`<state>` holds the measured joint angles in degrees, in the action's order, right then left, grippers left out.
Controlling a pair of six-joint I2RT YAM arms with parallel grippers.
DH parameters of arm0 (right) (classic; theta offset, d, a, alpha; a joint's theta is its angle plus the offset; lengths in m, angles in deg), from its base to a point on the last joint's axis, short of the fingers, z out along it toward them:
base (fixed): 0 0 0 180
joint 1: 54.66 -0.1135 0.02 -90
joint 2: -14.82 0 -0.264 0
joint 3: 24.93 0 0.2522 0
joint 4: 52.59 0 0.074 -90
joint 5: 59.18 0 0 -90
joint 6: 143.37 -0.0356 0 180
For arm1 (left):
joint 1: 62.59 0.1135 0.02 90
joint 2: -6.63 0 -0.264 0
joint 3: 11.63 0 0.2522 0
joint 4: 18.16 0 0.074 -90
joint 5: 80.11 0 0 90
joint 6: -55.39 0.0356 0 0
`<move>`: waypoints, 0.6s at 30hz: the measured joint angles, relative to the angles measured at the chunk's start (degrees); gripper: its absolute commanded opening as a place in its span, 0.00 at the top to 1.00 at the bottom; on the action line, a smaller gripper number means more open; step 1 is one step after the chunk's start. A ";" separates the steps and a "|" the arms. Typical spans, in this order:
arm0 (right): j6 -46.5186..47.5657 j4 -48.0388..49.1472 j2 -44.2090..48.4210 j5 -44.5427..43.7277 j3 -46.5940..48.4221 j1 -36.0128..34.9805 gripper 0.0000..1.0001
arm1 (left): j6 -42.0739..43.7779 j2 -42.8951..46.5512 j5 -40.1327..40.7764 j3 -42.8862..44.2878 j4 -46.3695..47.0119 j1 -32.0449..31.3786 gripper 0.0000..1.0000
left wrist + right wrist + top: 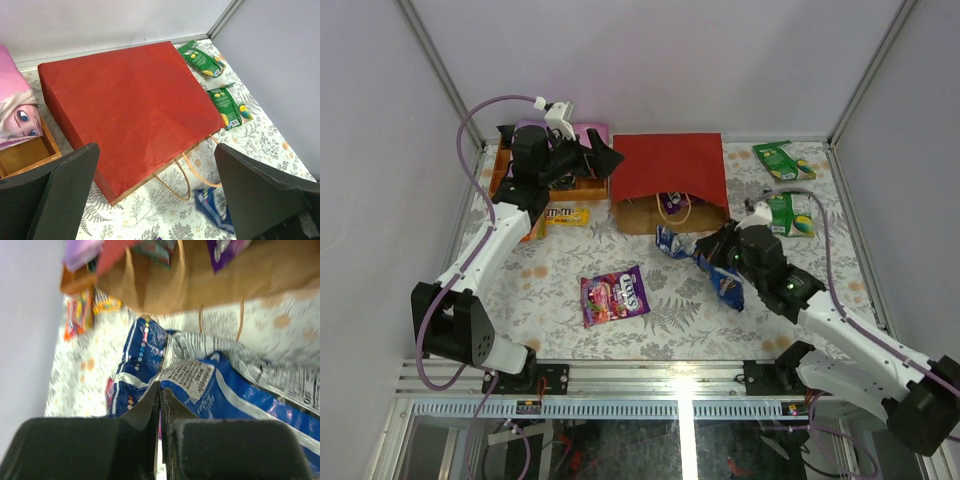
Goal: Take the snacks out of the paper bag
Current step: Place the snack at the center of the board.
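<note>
Plainly my right pincer [160, 387] was clamped narrow on the blue chip bag [240, 395], whose long axis ran crosswise to it, sticking out on both sides.

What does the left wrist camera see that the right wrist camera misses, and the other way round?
Only the left wrist view: the paper bag from its red outside, two green packets, and a wooden box with pink cloth. Only the right wrist view: the bag's brown inside with a purple packet in it, orange packs, and the right gripper shut on the blue chip bag. Both: the paper bag, its loop handles and the blue chip bag.
</note>
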<state>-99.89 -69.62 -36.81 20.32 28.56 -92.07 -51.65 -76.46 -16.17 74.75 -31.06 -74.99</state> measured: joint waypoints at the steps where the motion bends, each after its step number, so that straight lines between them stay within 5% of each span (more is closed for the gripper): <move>1: -0.37 0.72 -0.83 0.74 -1.18 -0.92 0.93 | 0.02 0.00 0.22 0.00 -0.04 0.00 0.00; 4: -2.19 2.89 -3.87 3.02 -5.53 -4.28 0.82 | 0.22 0.00 0.90 0.00 -0.13 0.04 0.00; 11: -1.79 5.01 -10.62 7.17 -6.14 -10.54 0.34 | 0.66 0.00 2.21 0.00 -0.46 0.09 0.00; 14: 0.44 5.25 -12.76 8.24 -2.16 -11.80 0.00 | 0.87 0.00 2.78 0.00 -0.48 0.09 0.00; 18: 1.92 11.63 -12.11 6.93 -0.26 -12.11 0.01 | 1.14 0.00 3.21 0.00 -0.55 0.09 0.00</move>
<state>-97.97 -57.99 -48.92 27.24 28.30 -104.18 -50.52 -76.46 -12.96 74.75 -31.60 -74.91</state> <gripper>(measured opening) 0.987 0.996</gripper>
